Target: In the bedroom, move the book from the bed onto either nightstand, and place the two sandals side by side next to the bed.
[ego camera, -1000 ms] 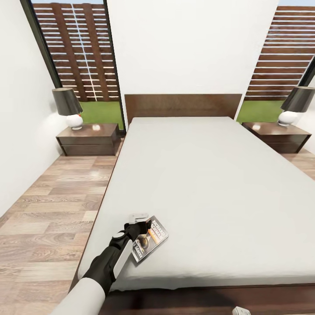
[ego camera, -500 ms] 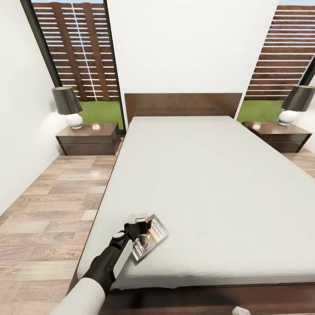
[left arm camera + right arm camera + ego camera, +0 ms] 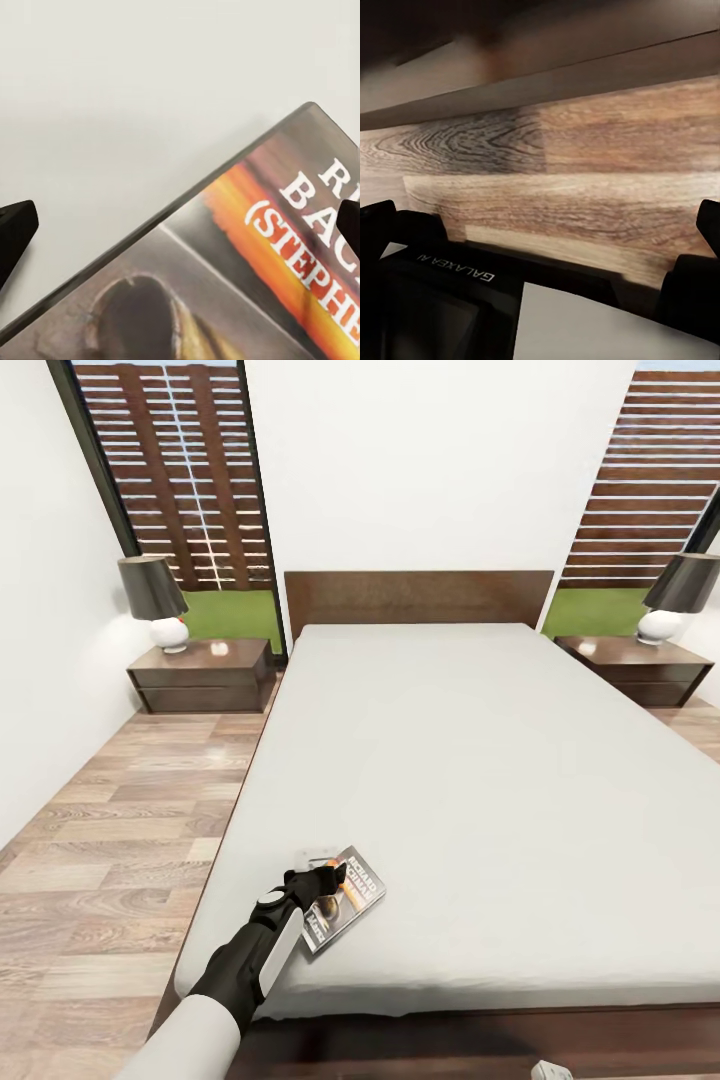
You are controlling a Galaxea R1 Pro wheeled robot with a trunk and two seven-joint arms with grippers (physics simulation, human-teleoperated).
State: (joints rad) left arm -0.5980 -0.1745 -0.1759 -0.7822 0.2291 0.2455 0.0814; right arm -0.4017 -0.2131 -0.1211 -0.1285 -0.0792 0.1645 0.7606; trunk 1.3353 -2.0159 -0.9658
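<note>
The book (image 3: 348, 900) lies flat on the pale grey mattress of the bed (image 3: 480, 760), near its front left corner. Its orange band and dark picture face up. My left gripper (image 3: 325, 882) hovers right over the book's near-left part. In the left wrist view the book's cover (image 3: 247, 262) is close up, and my left gripper (image 3: 180, 225) is open, its black fingertips (image 3: 15, 232) wide apart. My right gripper (image 3: 540, 217) is open and low, facing the wood floor beside the bed frame. The sandals are out of view.
Either side of the headboard stands a dark nightstand, one at the left (image 3: 200, 675) and one at the right (image 3: 635, 670). Each carries a white lamp with a dark shade (image 3: 155, 605). Wood-plank floor (image 3: 110, 830) runs along the bed's left side to a white wall.
The whole picture has shifted very slightly. My left gripper stays over the book, and the book has not moved.
</note>
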